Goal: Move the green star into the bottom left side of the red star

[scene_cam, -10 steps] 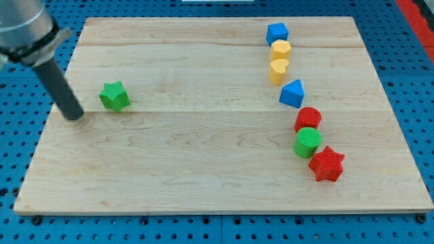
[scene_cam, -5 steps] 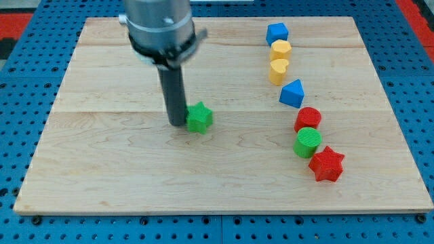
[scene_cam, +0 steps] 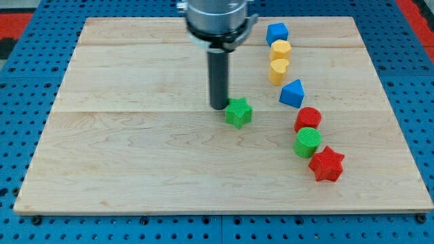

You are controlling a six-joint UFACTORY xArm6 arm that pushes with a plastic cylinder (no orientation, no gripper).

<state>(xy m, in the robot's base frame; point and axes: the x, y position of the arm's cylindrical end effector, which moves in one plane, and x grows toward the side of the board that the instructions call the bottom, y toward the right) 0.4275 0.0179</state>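
Tip point(scene_cam: 219, 106) sits touching the green star point(scene_cam: 238, 112) mid-counter, on its upper-left, so pushing sends it toward the red star point(scene_cam: 327, 164) near the bottom-right corner; no gripper here, just a rod.

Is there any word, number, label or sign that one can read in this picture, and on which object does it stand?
None: no readable text appears anywhere.
The wooden board, the green star, the red star and the other blocks carry no marks.
The rod above my tip shows no label.
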